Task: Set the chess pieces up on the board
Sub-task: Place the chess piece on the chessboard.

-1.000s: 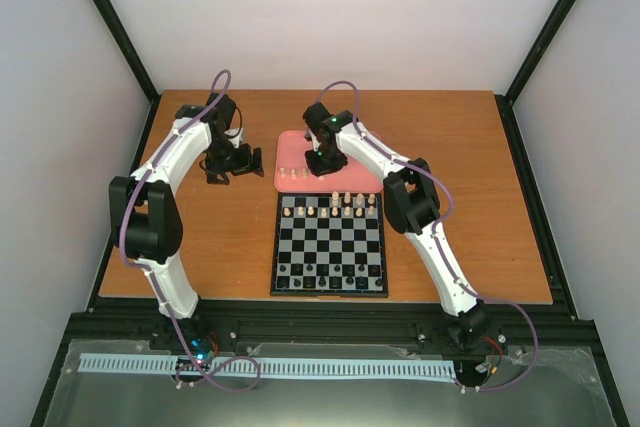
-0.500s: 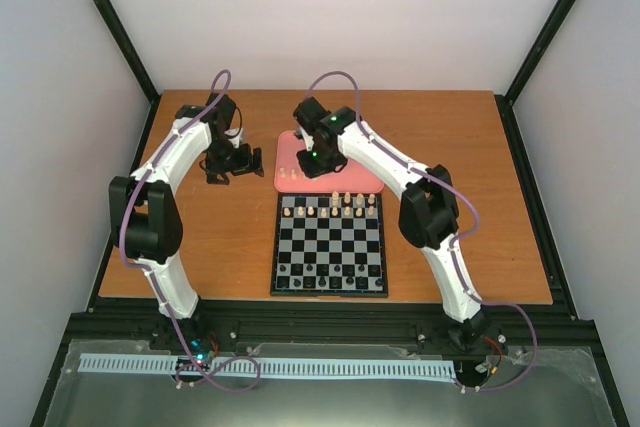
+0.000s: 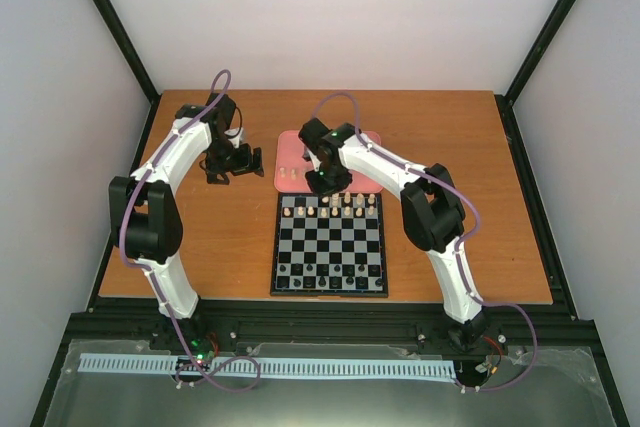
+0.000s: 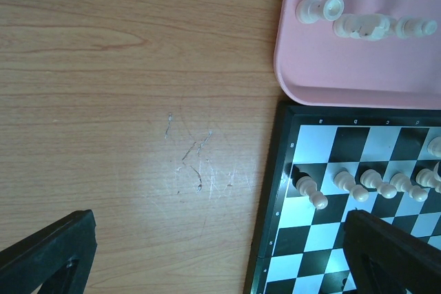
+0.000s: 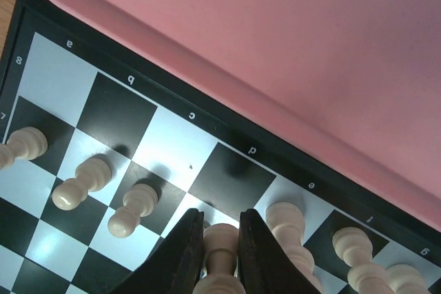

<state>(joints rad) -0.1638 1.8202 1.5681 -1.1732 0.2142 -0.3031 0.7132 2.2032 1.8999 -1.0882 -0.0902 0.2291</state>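
Note:
In the right wrist view my right gripper [image 5: 220, 228] is shut on a cream chess piece [image 5: 222, 240]. It hangs over the far rows of the board [image 5: 172, 149], just short of the dark square marked d. More cream pieces [image 5: 83, 180] stand in a row to either side. From the top view the right gripper [image 3: 325, 185] sits at the far edge of the board [image 3: 330, 247]. My left gripper [image 3: 228, 172] is open over bare table left of the pink tray [image 3: 368, 179]. A few cream pieces [image 4: 358, 25] lie on the tray [image 4: 344, 67].
Black pieces [image 3: 330, 277] stand along the board's near rows. The tray butts against the board's far edge. The left wrist view shows scratched wooden table [image 4: 138, 135] beside the corner of the board [image 4: 324, 225]. Black frame rails line the table's sides.
My right gripper has moved from over the tray toward me to the board's far rows, still shut on the cream piece. The left arm has stayed put.

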